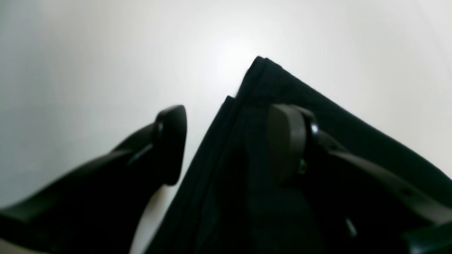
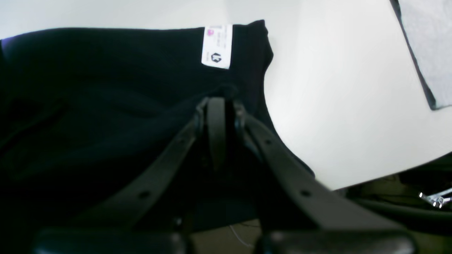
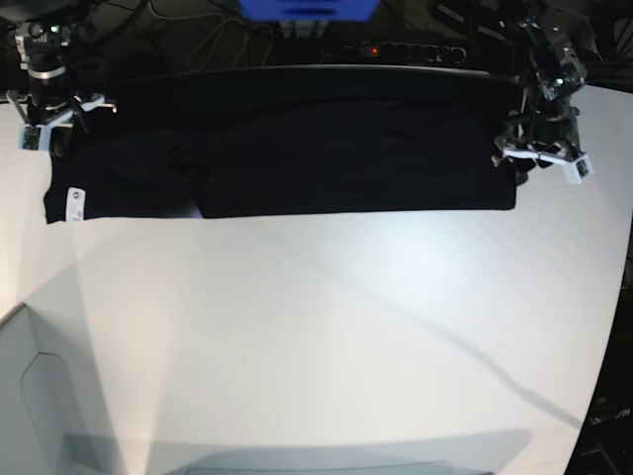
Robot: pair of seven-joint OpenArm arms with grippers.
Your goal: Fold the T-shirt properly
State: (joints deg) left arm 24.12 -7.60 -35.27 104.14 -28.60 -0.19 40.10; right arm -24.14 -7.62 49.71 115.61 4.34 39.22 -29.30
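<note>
The black T-shirt [image 3: 297, 158] lies in a long folded band across the far side of the white table [image 3: 326, 327], its white label [image 3: 72, 205] at the left end. At that end my right gripper [image 3: 49, 129] is shut on the cloth. In the right wrist view the closed fingers [image 2: 217, 106] pinch a bunched fold of the T-shirt [image 2: 106, 88] just below the label [image 2: 216, 46]. My left gripper [image 3: 519, 156] is at the right end. Its jaws stand open [image 1: 229, 141], one finger over the T-shirt's corner [image 1: 268, 84], the other over bare table.
A grey sheet with a dark edge [image 2: 427, 46] lies on the table to the right in the right wrist view. Cables and a blue box [image 3: 307, 8] sit behind the table's far edge. A pale grey panel [image 3: 30, 396] is at the near left corner.
</note>
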